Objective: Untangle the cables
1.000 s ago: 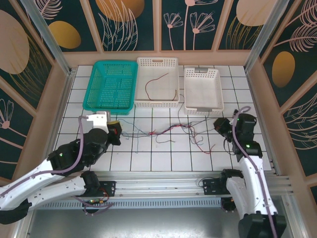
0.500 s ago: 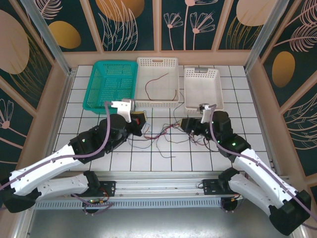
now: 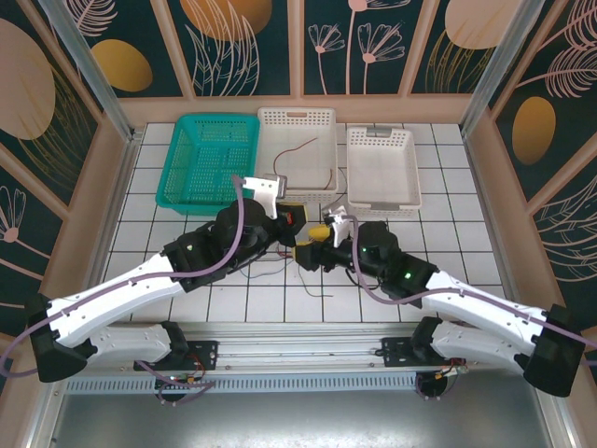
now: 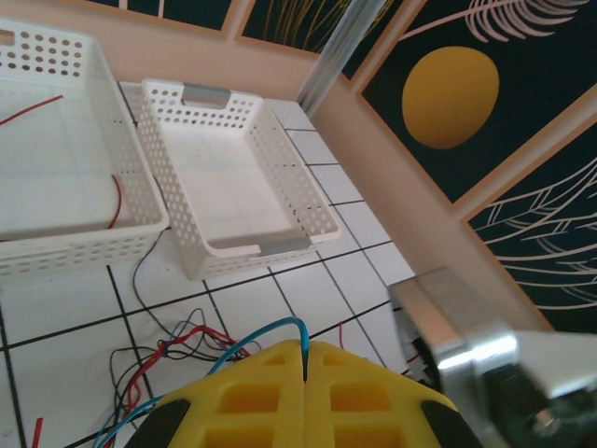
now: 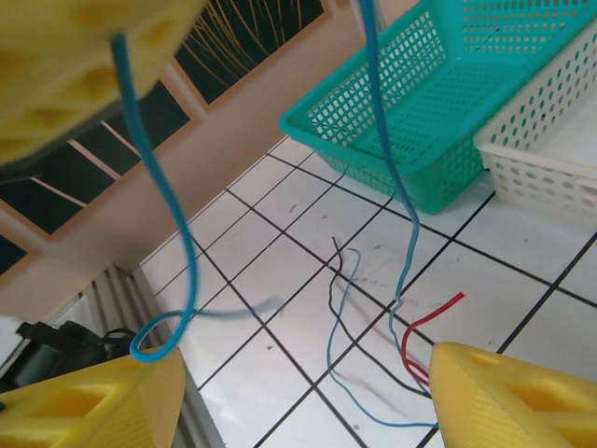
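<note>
Underneath all: white tiled table (image 3: 140, 215), walled by dark leaf-print panels in pale wood frames (image 3: 242, 47).

Along the far edge, three baskets side by side:
- on the left, teal perforated plastic basket (image 3: 173, 168);
- in the middle, white perforated plastic basket (image 3: 296, 116), with one loose red wire (image 3: 297, 149) curled inside;
- on the right, second white perforated basket with grey handles (image 3: 412, 177).

Reaching in from the near edge, left white arm (image 3: 140, 280) and right white arm (image 3: 466, 303), meeting over the middle tiles just in front of the middle basket.

Left gripper (image 4: 305, 359): yellow fingers pressed together, pinching a thin blue cable (image 4: 270, 329) in the seam, raised off the table.

Right gripper (image 5: 308, 401): yellow jaws spread wide, gripping nothing, close beside the left gripper.

In the right wrist view, blue cable hanging down from the left gripper and curling into a small loop just by one open finger (image 5: 93, 401).

Below on the tiles, rest of the cables (image 4: 177, 345): red, black and pale blue strands in a loose tangle, in front of the white baskets and beneath the two grippers.
</note>
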`<state>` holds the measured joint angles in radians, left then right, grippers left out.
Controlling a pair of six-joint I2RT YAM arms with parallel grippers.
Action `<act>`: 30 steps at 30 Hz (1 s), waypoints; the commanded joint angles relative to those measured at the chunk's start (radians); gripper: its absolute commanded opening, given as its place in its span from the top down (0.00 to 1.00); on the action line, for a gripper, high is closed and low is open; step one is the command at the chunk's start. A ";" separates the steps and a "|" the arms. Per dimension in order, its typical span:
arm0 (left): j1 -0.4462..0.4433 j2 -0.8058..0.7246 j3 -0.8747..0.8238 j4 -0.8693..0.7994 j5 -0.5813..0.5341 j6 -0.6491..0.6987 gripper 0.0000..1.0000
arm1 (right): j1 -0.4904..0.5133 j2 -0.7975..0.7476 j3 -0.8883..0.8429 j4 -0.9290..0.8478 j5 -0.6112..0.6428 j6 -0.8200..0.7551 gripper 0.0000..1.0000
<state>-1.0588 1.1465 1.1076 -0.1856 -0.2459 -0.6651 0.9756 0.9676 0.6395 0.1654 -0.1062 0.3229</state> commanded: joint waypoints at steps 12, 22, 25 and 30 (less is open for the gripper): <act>0.005 -0.032 0.044 0.218 0.057 -0.216 1.00 | 0.046 0.050 -0.150 0.345 0.117 -0.002 0.31; 0.006 -0.023 0.021 0.281 0.121 -0.272 1.00 | 0.046 0.161 -0.158 0.571 0.275 -0.014 0.35; 0.005 -0.024 0.021 0.290 0.142 -0.280 1.00 | 0.046 0.201 -0.154 0.634 0.307 -0.032 0.39; 0.005 -0.024 0.015 0.302 0.156 -0.289 1.00 | 0.046 0.247 -0.136 0.699 0.341 -0.065 0.50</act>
<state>-1.0588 1.1267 1.1221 0.0631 -0.1181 -0.9360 1.0145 1.1995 0.4767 0.7483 0.1875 0.2874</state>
